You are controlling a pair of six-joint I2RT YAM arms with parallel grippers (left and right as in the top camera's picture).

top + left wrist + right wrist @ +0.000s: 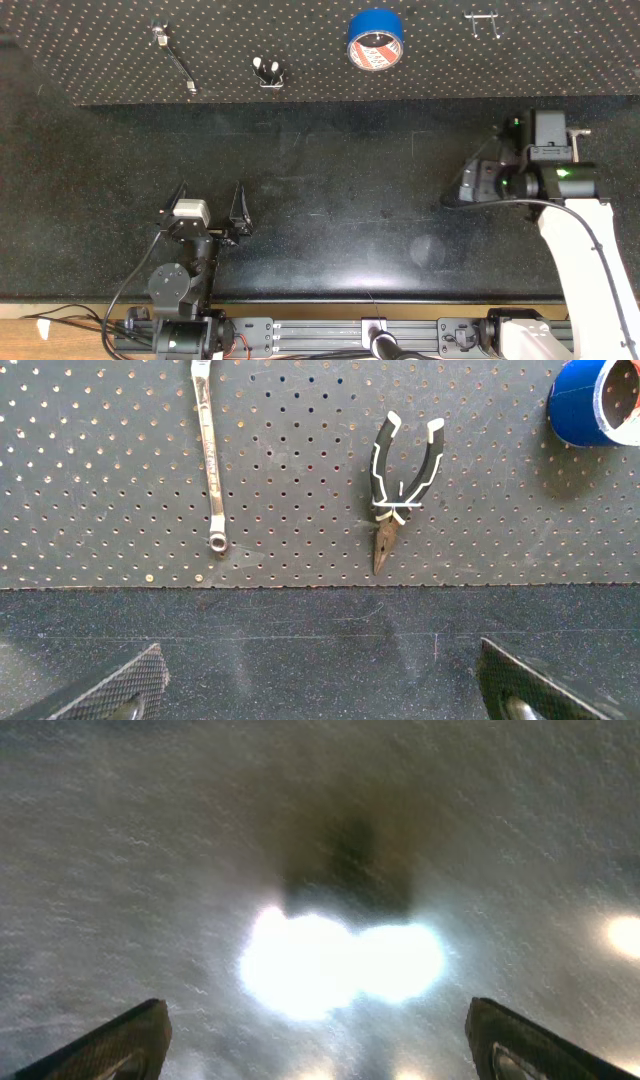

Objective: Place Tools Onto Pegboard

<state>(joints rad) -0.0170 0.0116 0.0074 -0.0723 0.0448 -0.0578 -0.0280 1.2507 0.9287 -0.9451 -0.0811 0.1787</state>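
Note:
On the pegboard (90,60) along the table's far edge hang a silver wrench (175,58), black-and-white pliers (268,72) and a roll of blue tape (376,40). The left wrist view faces the same wrench (211,460), pliers (400,490) and tape (595,400). My left gripper (208,197) is raised over the near left of the black mat, open and holding nothing, well short of the board. My right gripper (478,182) is at the right side, pointing down at the mat (150,840), with its fingers (110,1045) spread wide and nothing between them.
A bare metal hook (483,25) sticks out of the pegboard at the far right. The black mat (340,190) between the two arms carries no loose objects. Bright lamp glare (340,960) reflects off the mat under the right gripper.

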